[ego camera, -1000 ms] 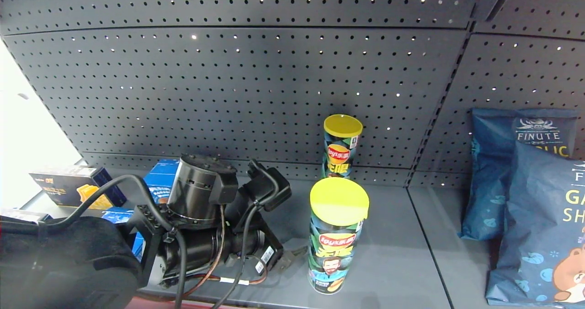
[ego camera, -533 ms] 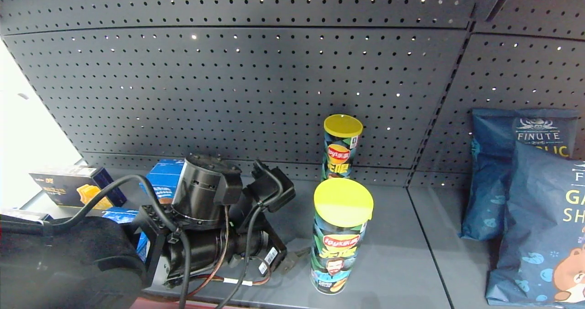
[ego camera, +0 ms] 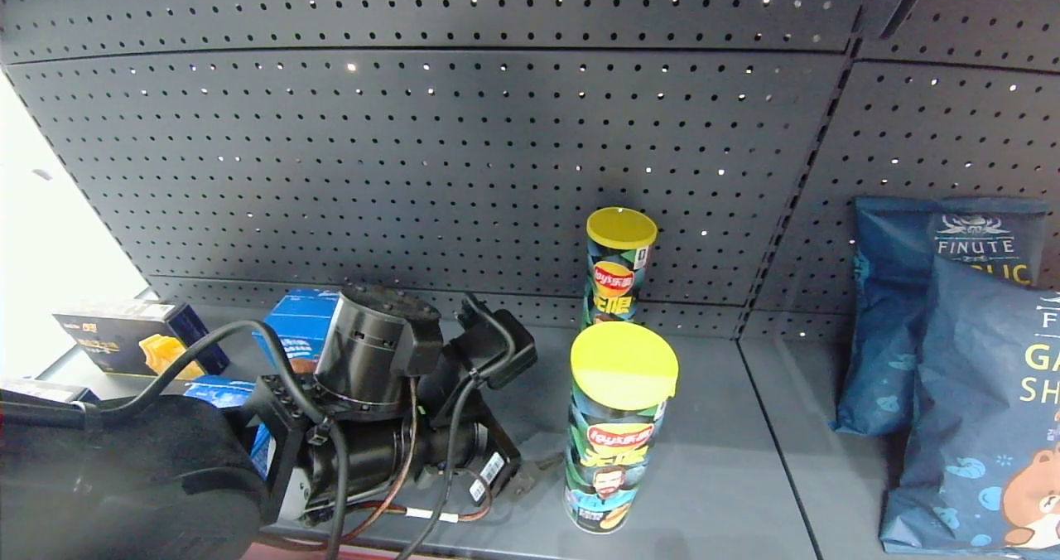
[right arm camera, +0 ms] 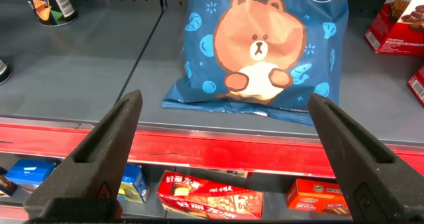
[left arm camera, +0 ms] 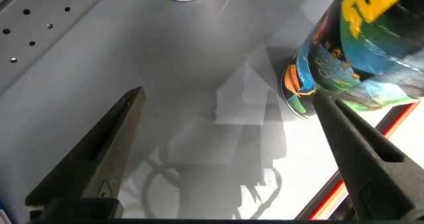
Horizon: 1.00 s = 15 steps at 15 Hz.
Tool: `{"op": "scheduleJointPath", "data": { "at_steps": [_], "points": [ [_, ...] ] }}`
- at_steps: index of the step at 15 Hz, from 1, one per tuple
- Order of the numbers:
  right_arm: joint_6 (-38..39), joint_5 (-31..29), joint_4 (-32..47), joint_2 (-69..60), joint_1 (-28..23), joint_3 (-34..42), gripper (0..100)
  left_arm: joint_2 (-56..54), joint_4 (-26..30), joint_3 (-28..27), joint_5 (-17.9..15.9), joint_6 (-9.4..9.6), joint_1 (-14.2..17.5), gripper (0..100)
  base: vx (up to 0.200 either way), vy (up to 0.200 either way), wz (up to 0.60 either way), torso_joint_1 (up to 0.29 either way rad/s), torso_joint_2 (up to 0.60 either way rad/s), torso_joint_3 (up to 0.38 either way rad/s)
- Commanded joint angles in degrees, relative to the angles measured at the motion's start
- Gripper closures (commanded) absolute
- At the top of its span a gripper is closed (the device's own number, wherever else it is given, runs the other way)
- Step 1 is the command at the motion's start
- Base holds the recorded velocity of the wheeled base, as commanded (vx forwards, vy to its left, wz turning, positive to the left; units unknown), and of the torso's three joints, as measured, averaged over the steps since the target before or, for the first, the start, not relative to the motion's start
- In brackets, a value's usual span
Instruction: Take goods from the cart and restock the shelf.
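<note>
Holds the left gripper (left arm camera: 230,98) with jaws wide apart and empty, low over the grey metal shelf board (ego camera: 729,461) near its front edge, just beside the upright yellow-lidded cylindrical chip can (ego camera: 621,436). Has a second matching can (ego camera: 619,266) upright at the back edge, directly behind. Hangs the right gripper (right arm camera: 225,99), jaws likewise spread on nothing, off the front edge before a blue bear-print snack bag (right arm camera: 265,45).
</note>
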<state>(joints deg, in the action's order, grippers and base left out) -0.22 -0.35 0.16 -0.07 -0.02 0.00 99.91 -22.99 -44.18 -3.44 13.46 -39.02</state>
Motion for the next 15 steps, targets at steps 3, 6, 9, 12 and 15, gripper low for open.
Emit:
{"op": "scheduleJointPath", "data": {
  "at_steps": [3,6,9,12,15],
  "points": [
    [-0.04,0.0,0.02,0.07,0.02,0.0,0,0.11,-0.04,-0.21,0.01,-0.01,-0.18,0,0.0,0.0,0.0,0.0,0.0,0.0],
    [-0.04,0.0,0.02,0.07,0.02,0.0,0,0.11,-0.04,-0.29,0.1,-0.01,-0.18,0,0.0,0.0,0.0,0.0,0.0,0.0],
    [-0.04,0.0,0.02,0.07,0.02,0.0,0,-0.07,-0.12,-0.29,0.1,0.08,-0.18,0,0.0,0.0,0.0,0.0,0.0,0.0],
    [-0.04,0.0,0.02,0.07,0.02,0.0,0,0.02,-0.04,-0.21,0.01,-0.01,-0.18,0,0.0,0.0,0.0,0.0,0.0,0.0],
    [-0.04,0.0,0.02,0.07,0.02,0.0,0,0.19,-0.04,-0.29,0.01,-0.01,-0.27,0,0.0,0.0,0.0,0.0,0.0,0.0]
  ]
}}
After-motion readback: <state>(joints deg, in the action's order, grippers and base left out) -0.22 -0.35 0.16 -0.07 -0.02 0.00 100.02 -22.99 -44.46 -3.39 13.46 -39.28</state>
